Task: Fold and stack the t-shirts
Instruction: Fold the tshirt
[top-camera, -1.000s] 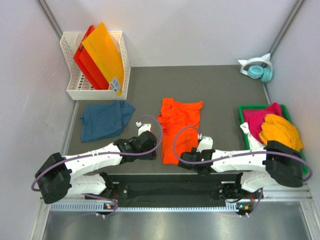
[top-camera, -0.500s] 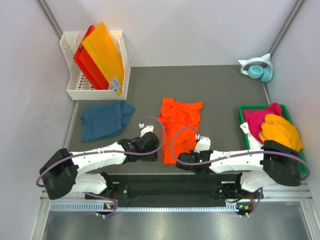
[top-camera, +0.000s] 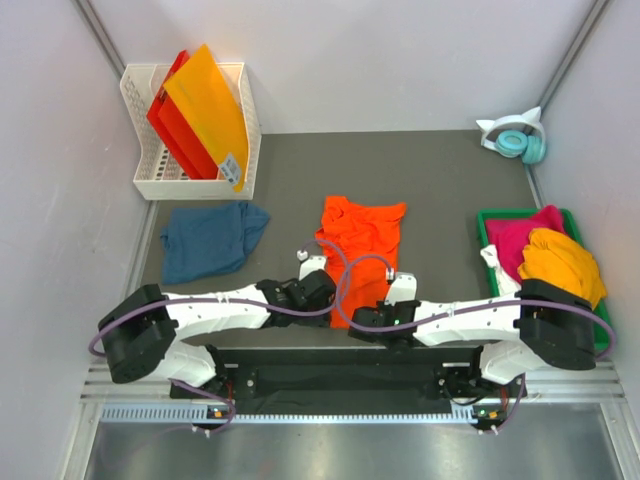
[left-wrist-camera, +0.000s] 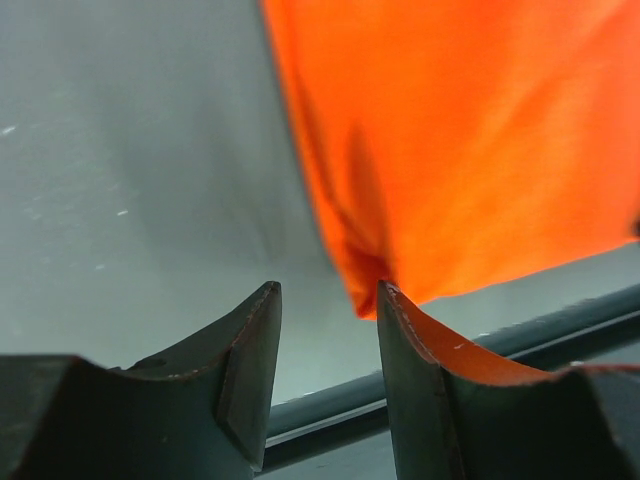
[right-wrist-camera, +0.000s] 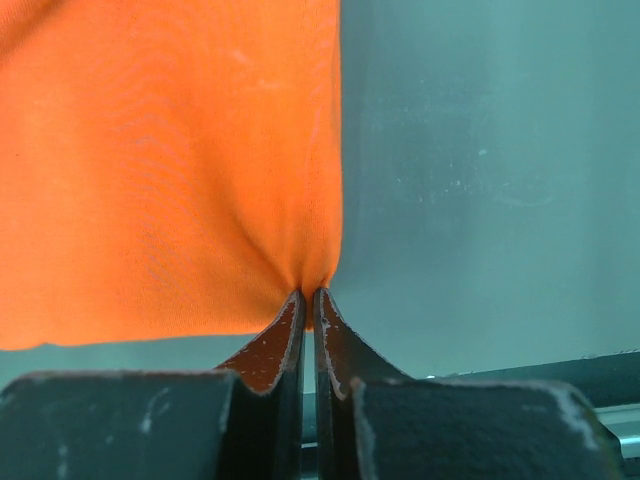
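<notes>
Right wrist view: your right jaws are clamped on the orange t-shirt's (right-wrist-camera: 170, 150) bottom right corner. The shirt lies mid-frame on the worktop (top-camera: 450, 190). Your left jaws gape open at the other corner. I think you close them next, then fold both corners upward.

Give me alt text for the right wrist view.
Shut jaws pinch the near corner of the orange shirt, which puckers at the grip and fills the left half. Grey table shows on the right.
</notes>
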